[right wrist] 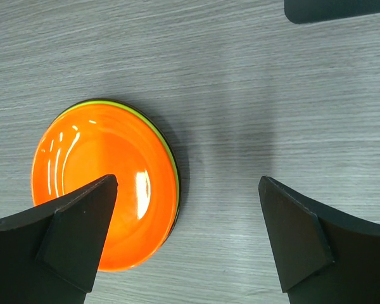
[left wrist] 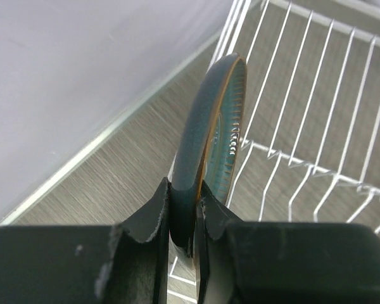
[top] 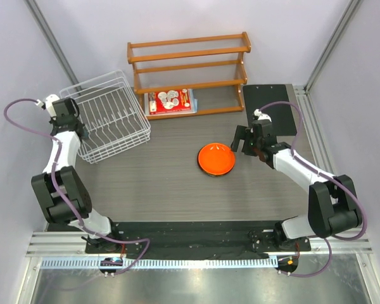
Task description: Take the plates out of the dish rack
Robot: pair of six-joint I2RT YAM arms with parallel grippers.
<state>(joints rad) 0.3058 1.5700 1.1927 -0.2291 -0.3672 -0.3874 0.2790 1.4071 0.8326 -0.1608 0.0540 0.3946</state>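
Observation:
The white wire dish rack stands at the back left. My left gripper is at its left edge, shut on the rim of the blue-grey plate, which it holds on edge over the rack's wires. In the left wrist view the gripper pinches the plate's lower rim. The orange plate lies on the table mid-right, stacked on a lime green plate whose rim shows, with a dark edge beneath. My right gripper is open and empty just right of the stack; it also shows in the right wrist view.
A brown wooden three-tier shelf stands at the back, with a flat red-and-white package on its lowest tier. A black mat lies at the back right. A grey wall is close to the rack's left side.

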